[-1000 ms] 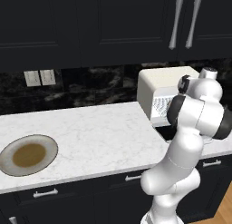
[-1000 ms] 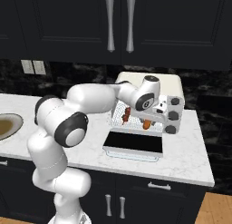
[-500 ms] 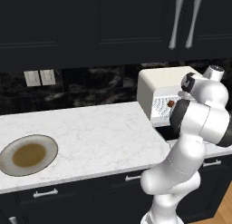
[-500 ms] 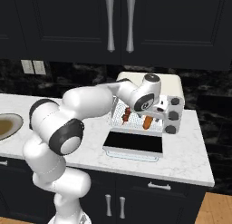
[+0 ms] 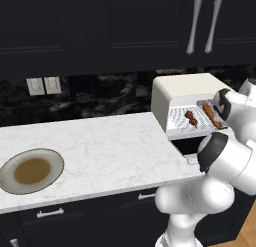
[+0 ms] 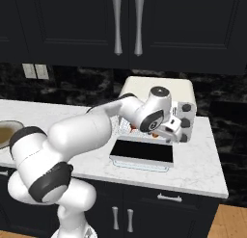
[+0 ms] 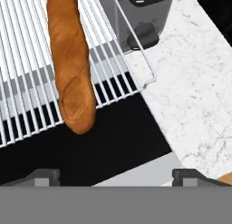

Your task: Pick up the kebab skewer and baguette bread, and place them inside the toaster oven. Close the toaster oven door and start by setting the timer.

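The hand point(image 7: 115, 175) hangs just outside the toaster oven point(image 5: 186, 93), its fingers point(image 7: 43, 175) spread wide and holding nothing. Below it the toaster oven door point(image 6: 143, 151) lies folded flat on the marble surface point(image 5: 100, 156). Just beyond the fingertips the baguette bread point(image 7: 70, 60) rests on the wire rack point(image 7: 27, 73), its near end overhanging the rack's edge. Farther left on the rack lies the kebab skewer point(image 5: 191, 118).

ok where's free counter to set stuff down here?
Free: the marble counter between the plate and the toaster oven. Crowded: the rack, holding kebab skewer and baguette bread, with the open gripper over the lowered toaster oven door.
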Tool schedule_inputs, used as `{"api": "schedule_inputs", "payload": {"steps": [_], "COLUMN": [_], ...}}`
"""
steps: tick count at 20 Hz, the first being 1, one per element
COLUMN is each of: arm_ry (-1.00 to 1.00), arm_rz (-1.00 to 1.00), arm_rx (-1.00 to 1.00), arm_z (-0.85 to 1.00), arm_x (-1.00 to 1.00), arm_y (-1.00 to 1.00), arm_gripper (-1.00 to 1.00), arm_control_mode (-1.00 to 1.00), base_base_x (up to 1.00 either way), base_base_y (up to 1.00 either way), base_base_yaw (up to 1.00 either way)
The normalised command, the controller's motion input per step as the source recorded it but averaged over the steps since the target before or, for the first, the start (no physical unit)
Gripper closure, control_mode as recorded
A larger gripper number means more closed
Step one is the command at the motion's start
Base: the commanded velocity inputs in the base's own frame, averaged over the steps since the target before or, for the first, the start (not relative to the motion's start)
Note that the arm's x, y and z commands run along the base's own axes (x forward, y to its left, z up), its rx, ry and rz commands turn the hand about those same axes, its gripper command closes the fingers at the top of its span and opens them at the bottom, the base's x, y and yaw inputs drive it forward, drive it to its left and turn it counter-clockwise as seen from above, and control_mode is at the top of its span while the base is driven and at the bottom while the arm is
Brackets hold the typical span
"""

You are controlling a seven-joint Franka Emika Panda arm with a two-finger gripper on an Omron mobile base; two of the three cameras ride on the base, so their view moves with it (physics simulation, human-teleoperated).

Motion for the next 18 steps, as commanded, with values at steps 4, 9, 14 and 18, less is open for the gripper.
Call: {"api": "schedule_inputs", "payload": {"steps": [4, 9, 14, 18], "arm_ry": [0.03, 0.00, 0.00, 0.00], "arm_rz": [-0.37, -0.20, -0.06, 0.00], "arm_rx": [0.00, 0.00, 0.00, 0.00], "arm_z": [-0.20, -0.44, -0.46, -0.30], "arm_x": [-0.02, 0.00, 0.04, 0.39], "arm_y": [0.04, 0.09, 0.00, 0.01], "arm_gripper": [-1.00, -1.00, -1.00, -1.00], "arm_control_mode": [-1.00, -1.00, -1.00, -1.00], "base_base_x": [0.00, 0.00, 0.00, 0.00], "base_base_y": [0.00, 0.00, 0.00, 0.00], "base_base_yaw": [0.00, 0.00, 0.00, 0.00]}}
